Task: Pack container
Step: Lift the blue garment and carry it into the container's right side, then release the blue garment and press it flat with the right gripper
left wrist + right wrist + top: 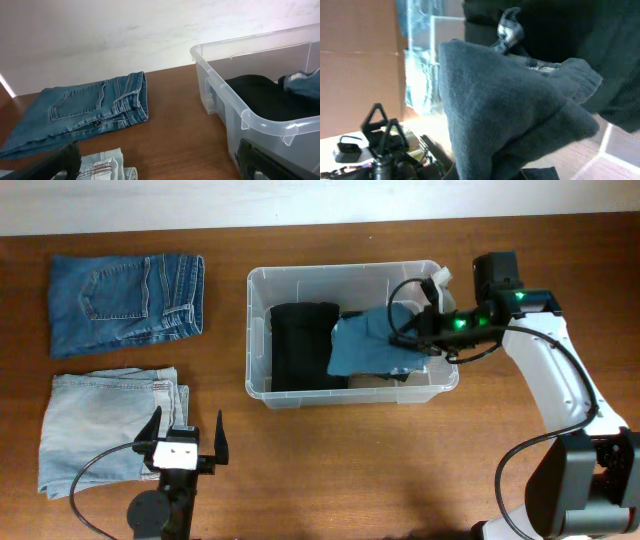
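- The container (pixel 340 270) is placed in the middle of the counter (pixel 400 470). Its long side lies left to right.
- A black garment (pixel 303 345) is already laid in its left half. A blue-grey garment (pixel 362 345) is seen partly over it and reaches toward the right wall.
- The step in hand is judged to be the putting of this blue-grey garment into the container.
- The right pincer (pixel 425 330) is held over the right end of the container. Its fingers are hidden by cloth in the wrist view, but the cloth is gathered up to it, so it is judged to be closed on the garment.
- The left pincer (pixel 187 438) is spread wide and nothing is held in it. It is found raised at the front left, at the edge of the light jeans (pixel 100 425).
- For the next move, the garment needs to be lowered flat beside the black one and then let go, without an edge left hanging over the rim.
- Two things are not yet packed: the light jeans and the dark jeans (pixel 125 305), both folded to the left of the container.
- The counter is of brown wood. A pale wall (pixel 125 30) is seen behind it.
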`<state>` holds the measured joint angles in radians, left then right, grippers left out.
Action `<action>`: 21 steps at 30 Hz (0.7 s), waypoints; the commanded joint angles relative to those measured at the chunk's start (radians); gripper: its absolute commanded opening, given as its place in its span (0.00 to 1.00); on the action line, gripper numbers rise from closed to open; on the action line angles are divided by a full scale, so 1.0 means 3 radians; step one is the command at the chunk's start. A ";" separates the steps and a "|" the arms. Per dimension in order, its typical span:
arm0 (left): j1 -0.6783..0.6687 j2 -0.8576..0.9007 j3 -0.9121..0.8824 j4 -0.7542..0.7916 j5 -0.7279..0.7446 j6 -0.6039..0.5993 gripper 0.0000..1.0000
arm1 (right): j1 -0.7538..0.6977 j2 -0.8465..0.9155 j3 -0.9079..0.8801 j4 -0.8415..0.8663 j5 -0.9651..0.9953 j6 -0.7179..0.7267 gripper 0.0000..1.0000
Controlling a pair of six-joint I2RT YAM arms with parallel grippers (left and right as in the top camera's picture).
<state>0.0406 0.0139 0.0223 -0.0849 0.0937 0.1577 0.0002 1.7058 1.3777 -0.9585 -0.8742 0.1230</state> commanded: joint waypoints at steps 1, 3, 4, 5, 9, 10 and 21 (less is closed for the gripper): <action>0.0014 -0.0023 -0.0025 0.0006 -0.0014 0.0043 0.99 | -0.0001 0.0009 0.0058 -0.0154 0.0287 -0.0137 0.08; 0.0014 -0.0023 -0.0025 0.0006 -0.0014 0.0045 0.99 | -0.0003 0.0009 0.0058 -0.0247 0.0467 -0.0137 0.08; 0.0014 -0.0023 -0.0025 0.0006 -0.0014 0.0045 0.99 | -0.0003 0.0009 0.0058 -0.0281 0.0590 -0.0137 0.08; 0.0014 -0.0023 -0.0025 0.0006 -0.0013 0.0045 0.99 | -0.0001 0.0009 0.0058 -0.0296 0.0684 -0.0137 0.09; 0.0014 -0.0023 -0.0025 0.0006 -0.0013 0.0045 0.99 | -0.0001 0.0009 0.0058 -0.0284 0.0958 -0.0137 0.46; 0.0014 -0.0023 -0.0025 0.0006 -0.0013 0.0043 1.00 | -0.0001 0.0009 0.0058 -0.0266 0.0987 -0.0137 0.61; 0.0014 -0.0023 -0.0025 0.0006 -0.0014 0.0043 1.00 | 0.0001 0.0005 0.0221 -0.0113 0.0902 -0.0136 0.80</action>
<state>0.0406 0.0139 0.0223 -0.0849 0.0937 0.1577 0.0006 1.7058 1.3853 -0.9897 -0.5911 0.0937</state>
